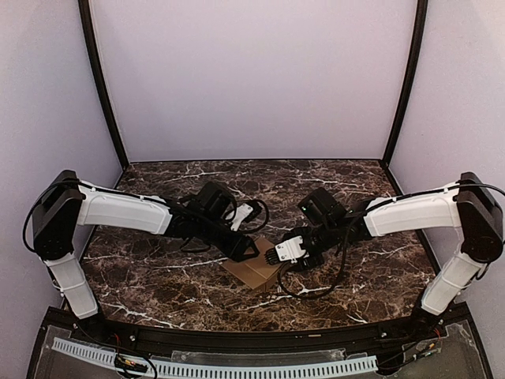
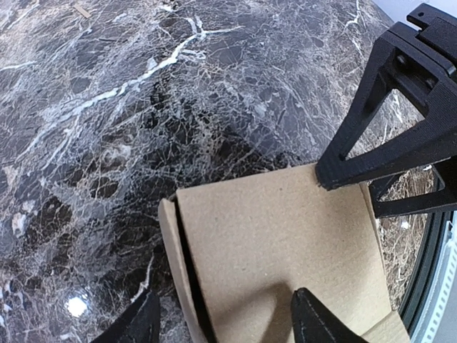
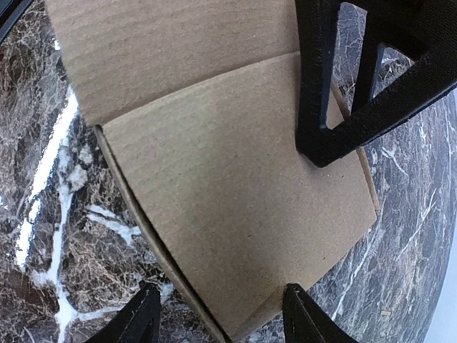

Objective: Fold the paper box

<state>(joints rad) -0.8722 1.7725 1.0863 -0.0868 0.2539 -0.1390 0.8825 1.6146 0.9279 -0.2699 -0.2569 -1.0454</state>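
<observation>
The paper box (image 1: 254, 272) is a brown cardboard piece, folded into a low box shape, lying on the marble table between both arms. In the left wrist view its top panel (image 2: 278, 236) fills the lower middle, with a side flap standing slightly off at the left. My left gripper (image 2: 225, 325) is open: one fingertip (image 2: 318, 321) rests over the panel and the other hangs beside the box. My right gripper (image 3: 221, 318) is also open and straddles the box's near corner (image 3: 235, 200). Each wrist view shows the other gripper's black finger (image 2: 343, 168) (image 3: 321, 146) touching the top panel.
The dark marble table (image 1: 158, 276) lies around the box. Black frame posts (image 1: 101, 87) and lilac walls stand behind. A white perforated rail (image 1: 237, 367) runs along the near edge by the arm bases.
</observation>
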